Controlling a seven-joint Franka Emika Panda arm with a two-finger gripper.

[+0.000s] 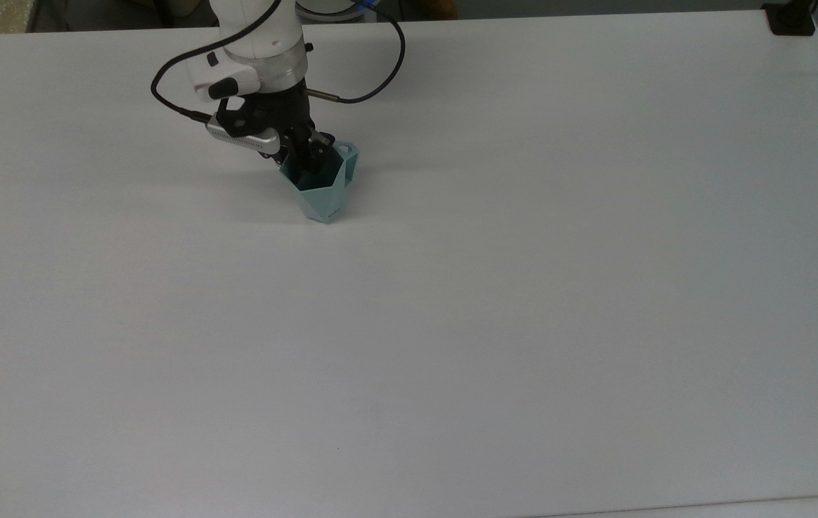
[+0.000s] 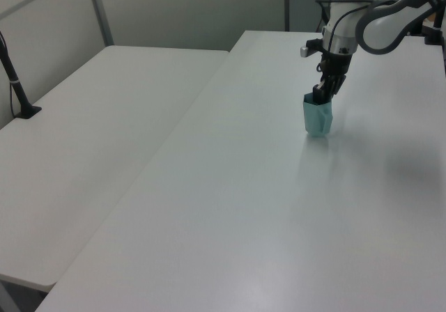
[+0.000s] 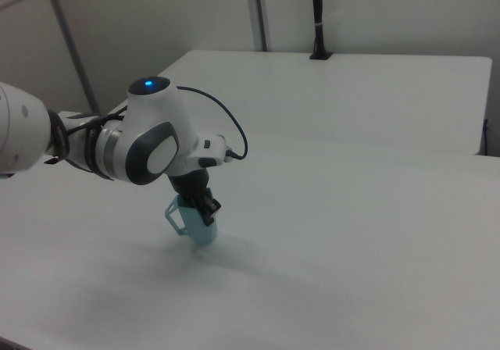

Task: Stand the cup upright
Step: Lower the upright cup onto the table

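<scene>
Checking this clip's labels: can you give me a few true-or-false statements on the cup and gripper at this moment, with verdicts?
1. The pale teal faceted plastic cup has its opening facing up. True.
2. The gripper grips the cup by its base. False: it holds the rim, one finger inside the cup.
3. The cup's small angular handle points toward the top view's right. True.
4. A second cup stands on the white table. False: the teal cup is the only object on it.

The gripper (image 3: pixel 205 207) is clamped onto the cup's (image 3: pixel 195 223) rim. The cup sits mouth-up near the table's (image 3: pixel 351 233) front edge.
</scene>
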